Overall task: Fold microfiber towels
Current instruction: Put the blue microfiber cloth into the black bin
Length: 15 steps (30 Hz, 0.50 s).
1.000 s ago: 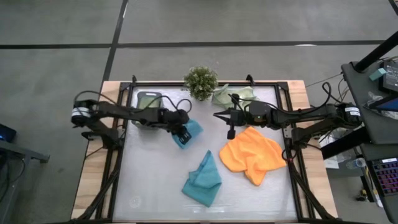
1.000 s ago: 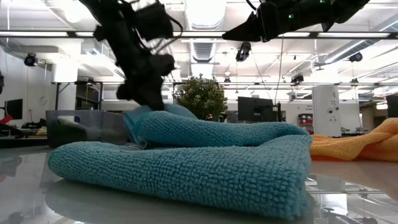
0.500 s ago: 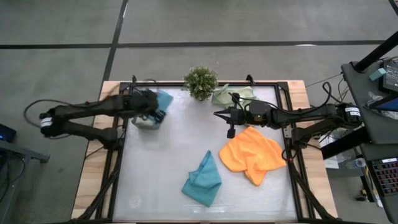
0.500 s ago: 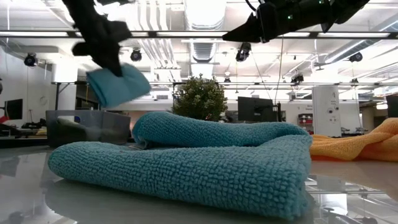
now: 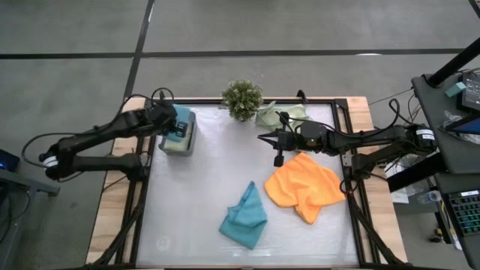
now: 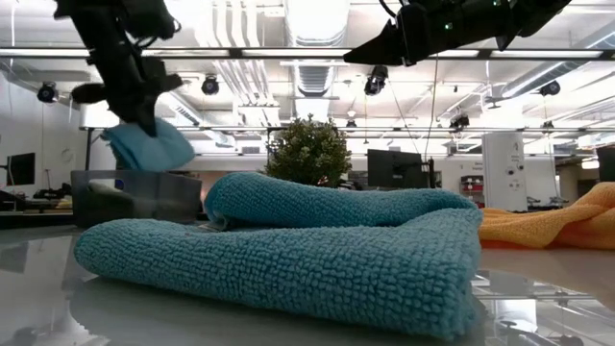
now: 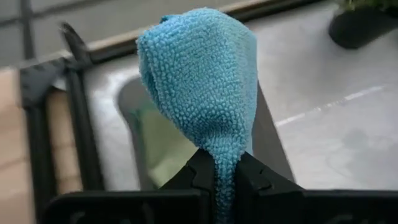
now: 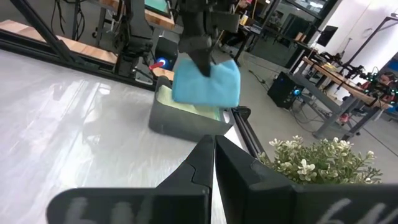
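Left gripper (image 7: 225,163) pinches folded teal towel (image 7: 202,81), hangs it over tray (image 5: 178,136) at left rear of table (image 5: 202,195) — looks like drop-off for finished folds; pale green cloth already in tray. Right gripper (image 5: 262,138) shut, empty, parked mid-table near plant (image 5: 242,97) — clear of left arm's path. Orange towel (image 5: 304,186) and second teal towel (image 5: 244,216) lie loose, unfolded. Sage towel (image 5: 279,114) bunched beside plant.
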Each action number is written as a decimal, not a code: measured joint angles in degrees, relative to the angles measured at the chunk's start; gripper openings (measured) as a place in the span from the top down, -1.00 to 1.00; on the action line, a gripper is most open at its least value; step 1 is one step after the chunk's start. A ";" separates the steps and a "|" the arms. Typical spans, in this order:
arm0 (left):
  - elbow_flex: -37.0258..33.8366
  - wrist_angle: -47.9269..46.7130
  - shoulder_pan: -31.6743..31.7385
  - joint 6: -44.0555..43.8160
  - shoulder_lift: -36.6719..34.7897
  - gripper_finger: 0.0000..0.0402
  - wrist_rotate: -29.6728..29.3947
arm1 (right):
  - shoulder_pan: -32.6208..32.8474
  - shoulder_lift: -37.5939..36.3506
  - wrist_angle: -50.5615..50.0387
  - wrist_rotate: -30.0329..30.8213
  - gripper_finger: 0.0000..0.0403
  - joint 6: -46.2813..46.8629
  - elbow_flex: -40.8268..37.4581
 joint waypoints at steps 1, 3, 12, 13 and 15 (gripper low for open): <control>-0.62 0.49 0.29 -0.75 0.24 0.97 1.53 | 0.01 0.00 0.00 0.00 0.96 -0.04 0.00; -1.85 0.02 0.73 -2.32 0.81 0.97 2.78 | 0.01 0.00 0.00 0.00 0.96 -0.47 0.00; -5.96 5.54 1.74 -5.23 2.44 0.97 5.33 | 0.02 0.00 0.00 -0.02 0.96 -0.62 0.00; -5.95 6.37 1.76 -5.20 2.51 0.97 5.75 | 0.02 0.00 0.02 -0.02 0.96 -0.62 0.00; -5.66 7.01 1.77 -5.15 2.58 0.97 6.07 | 0.02 0.00 0.01 -0.02 0.96 -0.62 0.00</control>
